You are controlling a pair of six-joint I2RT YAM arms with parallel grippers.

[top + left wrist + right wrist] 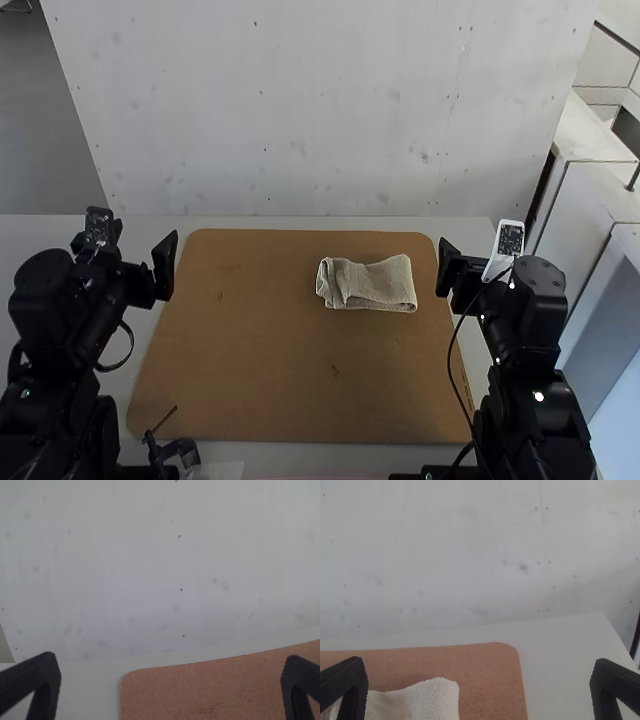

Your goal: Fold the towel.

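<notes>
A beige towel (375,284) lies on the right back part of the brown board (270,340), folded into a small uneven rectangle with layered folds at its left end. My left gripper (135,248) stands open beside the board's left edge, well away from the towel. Just past the board's right edge, my right gripper (477,255) is open, to the right of the towel and not touching it. The left wrist view has the left gripper (172,682) wide apart over nothing held. In the right wrist view, part of the towel (427,700) appears near the right gripper (479,685).
The light table (210,222) borders the board, with a pale wall panel behind it. A small dark clamp-like object (175,450) sits at the board's front left edge. A black cable hangs beside the right arm. White cabinets stand at the far right.
</notes>
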